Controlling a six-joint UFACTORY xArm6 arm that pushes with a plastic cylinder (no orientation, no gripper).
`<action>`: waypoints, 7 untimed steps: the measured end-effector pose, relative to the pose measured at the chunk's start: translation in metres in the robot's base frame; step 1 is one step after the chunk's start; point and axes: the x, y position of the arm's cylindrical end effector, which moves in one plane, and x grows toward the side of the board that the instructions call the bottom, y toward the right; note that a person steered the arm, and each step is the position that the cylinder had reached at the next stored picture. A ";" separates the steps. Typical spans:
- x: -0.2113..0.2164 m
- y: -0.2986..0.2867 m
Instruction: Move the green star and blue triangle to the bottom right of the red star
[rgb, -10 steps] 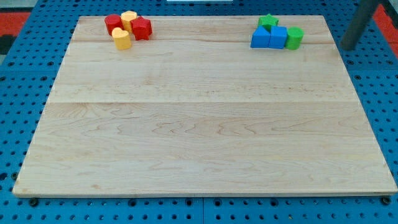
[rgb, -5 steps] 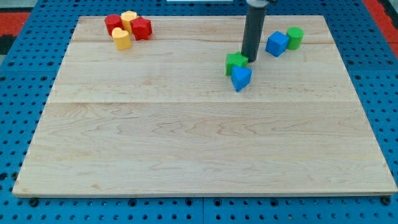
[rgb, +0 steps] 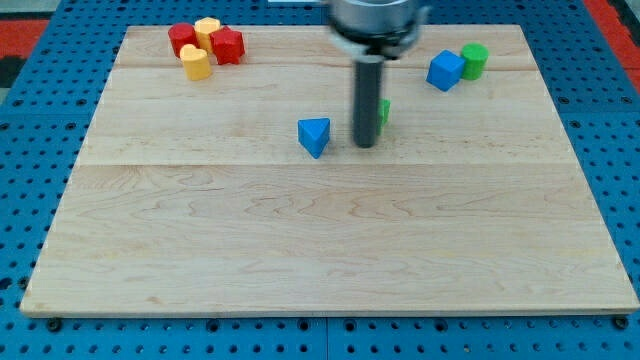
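Observation:
The red star (rgb: 228, 45) sits at the view's top left in a cluster of red and yellow blocks. The blue triangle (rgb: 314, 136) lies near the board's middle, toward the top. My tip (rgb: 366, 145) rests on the board just right of the blue triangle, with a small gap between them. The green star (rgb: 383, 112) is mostly hidden behind the rod, only a sliver showing on the rod's right side.
A red block (rgb: 181, 38) and two yellow blocks (rgb: 207, 29) (rgb: 195, 63) crowd the red star. A blue cube (rgb: 445, 70) and a green cylinder (rgb: 474, 60) stand at the view's top right. The wooden board (rgb: 320, 250) lies on a blue pegboard.
The blue triangle has slid left, away from the green star. The rod has moved down and left, now standing in front of the green star.

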 end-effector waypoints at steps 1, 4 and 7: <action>-0.031 0.059; -0.031 -0.096; 0.000 -0.097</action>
